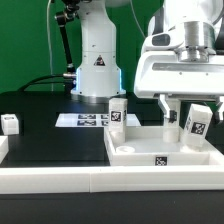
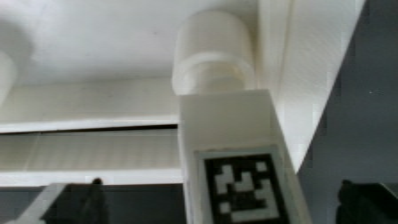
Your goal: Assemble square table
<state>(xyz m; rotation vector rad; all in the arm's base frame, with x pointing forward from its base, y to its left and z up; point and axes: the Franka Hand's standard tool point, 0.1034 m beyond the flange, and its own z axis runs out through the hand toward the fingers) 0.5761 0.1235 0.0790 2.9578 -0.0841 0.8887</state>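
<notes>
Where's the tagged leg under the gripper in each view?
Exterior view: the leg stands tilted at the front of the tabletop, toward the exterior view's right, just below the gripper.
Wrist view: the leg stands between the fingertips of the open gripper, its tag toward the camera.
Shared landmark: the leg's black-and-white tag.

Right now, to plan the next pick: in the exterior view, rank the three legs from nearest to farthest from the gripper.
1. Right leg: tilted, right at the gripper, on the exterior view's right.
2. Middle leg: upright, between the other two.
3. Left leg: upright, at the tabletop's back left corner.
</notes>
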